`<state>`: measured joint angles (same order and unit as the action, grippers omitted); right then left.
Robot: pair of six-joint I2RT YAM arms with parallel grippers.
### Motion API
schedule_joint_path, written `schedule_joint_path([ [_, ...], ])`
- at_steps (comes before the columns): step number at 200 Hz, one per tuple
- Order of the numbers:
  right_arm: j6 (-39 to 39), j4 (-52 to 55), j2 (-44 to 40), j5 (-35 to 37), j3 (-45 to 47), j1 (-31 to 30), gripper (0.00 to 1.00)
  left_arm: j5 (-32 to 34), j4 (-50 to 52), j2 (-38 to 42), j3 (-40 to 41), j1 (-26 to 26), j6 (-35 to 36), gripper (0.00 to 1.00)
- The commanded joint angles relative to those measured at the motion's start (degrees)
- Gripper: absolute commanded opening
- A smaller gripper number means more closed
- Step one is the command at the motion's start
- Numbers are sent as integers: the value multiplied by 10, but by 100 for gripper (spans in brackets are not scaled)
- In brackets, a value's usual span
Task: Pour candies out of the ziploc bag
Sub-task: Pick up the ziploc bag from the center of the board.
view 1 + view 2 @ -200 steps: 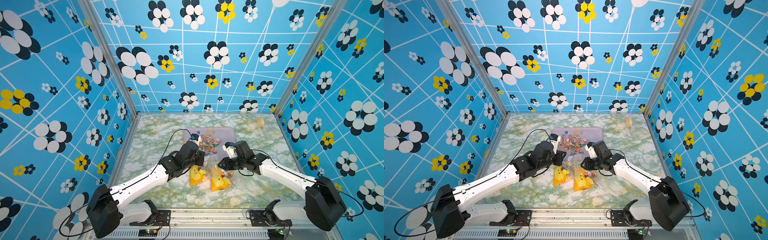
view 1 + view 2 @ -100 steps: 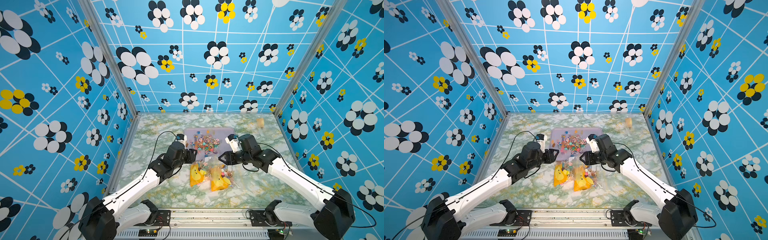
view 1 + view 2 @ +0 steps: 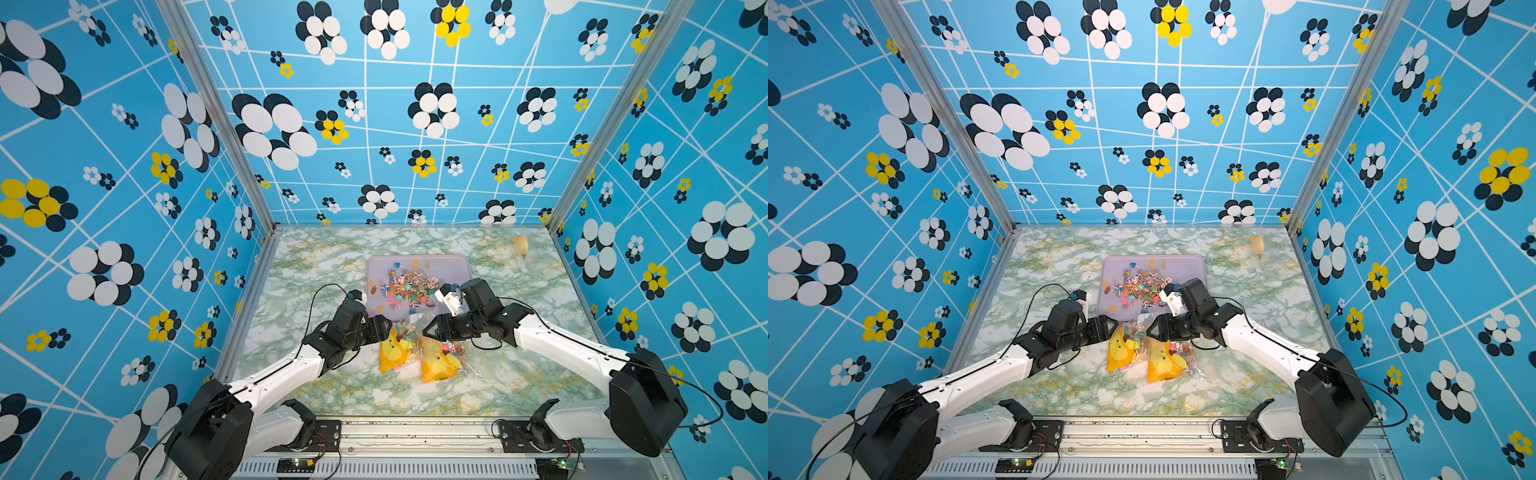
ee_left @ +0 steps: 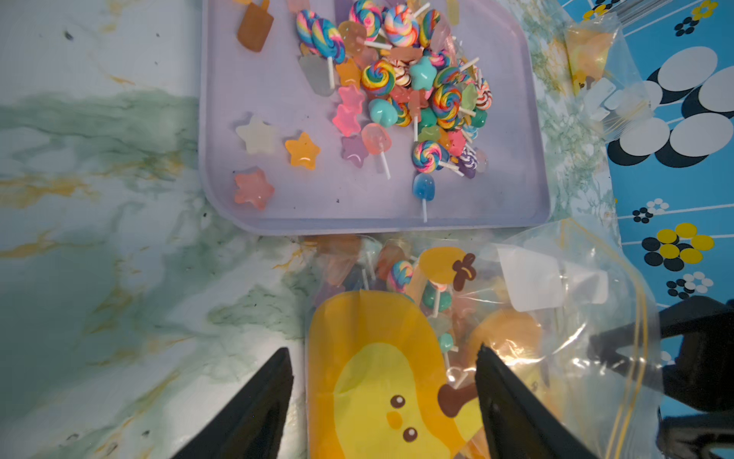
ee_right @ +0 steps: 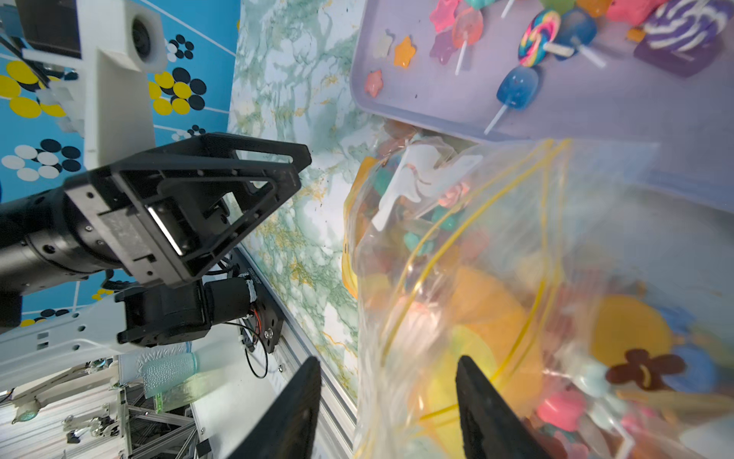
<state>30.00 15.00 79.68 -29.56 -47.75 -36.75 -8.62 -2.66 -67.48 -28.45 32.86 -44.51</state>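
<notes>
Hidden or unclear first:
- In both top views the right arm's wrist covers the near right corner of the tray [image 3: 455,267] [image 3: 1192,266].
- Both wrist views cut the tray off at the picture edge.
- Can't tell whether the mouths of the zip bags are open or sealed.
- In the right wrist view the bags are blurred at close range, so their contents can't be counted.
- The heap of candies [image 4: 417,91] [image 3: 409,289] is too tangled to count.

Counts:
- 1 tray.
- 3 bags: two printed ones side by side on the table just in front of the tray's near edge, and a small bag [image 3: 519,247] [image 4: 595,59] in the far right corner.
- 2 big yellow-orange printed patches, one on each bag in front of the tray.
- 4 stars lying apart from the heap: pale, orange, pink and purple.
- 1 blue lollipop [image 4: 423,186] alone, nearest the tray's near rim.

Candy location: most is piled on the tray, and a batch [image 4: 397,274] is inside each bag in front of it, at the end toward the tray.

Left gripper [image 4: 383,349] [image 3: 384,328]: jaws spread and astride the left bag's printed part, not pinching it.

Right gripper [image 5: 388,359] [image 3: 426,330]: jaws spread, with clear film between them. Can't tell whether the jaws touch the film.
</notes>
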Motion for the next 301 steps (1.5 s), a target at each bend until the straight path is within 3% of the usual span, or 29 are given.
schedule_joint_path([
  [1, 35, -68, 22, -30, 1, -18, 54, -29, -41, -15, 19, -5, -30, 76],
  [19, 44, -85, 22, -30, 0, -20, 20, -36, -53, -19, 30, -5, -39, 76],
  [37, 35, -91, 7, -25, 2, -20, 0, -41, -62, -22, 38, -4, -43, 77],
  [98, -1, -50, -22, -27, -9, -19, 0, -71, -90, -54, 45, 1, -50, 78],
  [165, 10, -89, -5, -48, 9, -19, 0, -98, -123, -117, 50, 18, -55, 76],
  [192, 8, -79, -1, -26, 5, -19, 23, -96, -143, -132, 58, 24, -66, 72],
  [204, 6, -76, 0, -15, 5, -19, 29, -91, -144, -133, 61, 26, -69, 67],
  [230, 13, -84, 10, -9, 4, -19, 33, -87, -148, -139, 62, 28, -72, 50],
  [239, 18, -88, 14, -11, 2, -19, 30, -87, -148, -140, 63, 29, -73, 45],
  [266, 22, -93, 15, -15, 0, -19, 0, -85, -148, -139, 64, 29, -77, 28],
  [301, 17, -80, 0, -11, -1, -20, 0, -84, -158, -131, 65, 28, -83, 6],
])
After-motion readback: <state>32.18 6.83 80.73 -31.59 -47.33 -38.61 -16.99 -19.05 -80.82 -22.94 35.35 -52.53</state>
